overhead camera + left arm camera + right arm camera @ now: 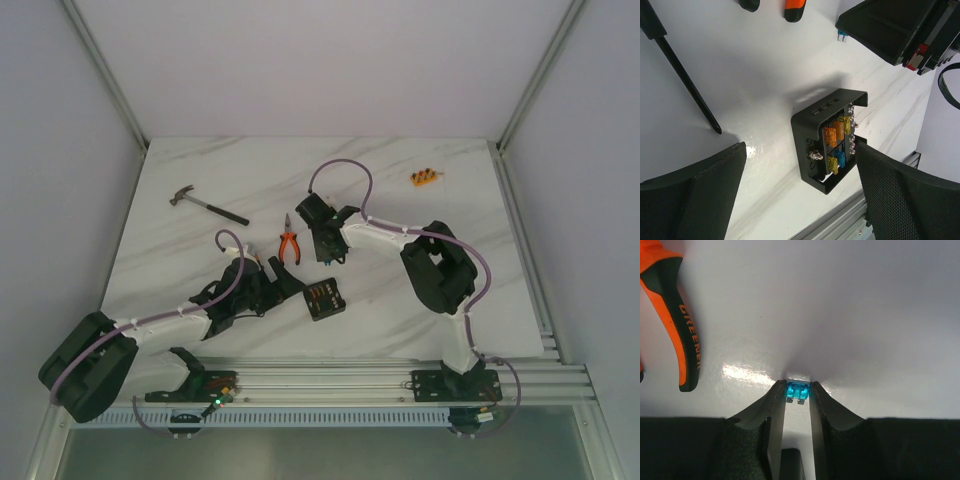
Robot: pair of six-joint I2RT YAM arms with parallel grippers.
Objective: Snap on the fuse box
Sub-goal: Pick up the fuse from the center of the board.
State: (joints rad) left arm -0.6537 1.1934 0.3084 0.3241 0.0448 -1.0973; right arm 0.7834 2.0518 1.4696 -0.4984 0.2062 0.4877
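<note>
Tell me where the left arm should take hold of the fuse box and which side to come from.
Likely from the left side at a slant, pinching two opposite outer walls of the fuse box. It lies flat on the table, open face up: the straight black walls give parallel faces, and the fuses inside stay untouched. The left fingers stand wide open.

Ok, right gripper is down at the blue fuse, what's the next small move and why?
Probably finish closing the right gripper before lifting: its fingertips flank the blue fuse lying on the table, but a firm pinch isn't clear yet.
</note>
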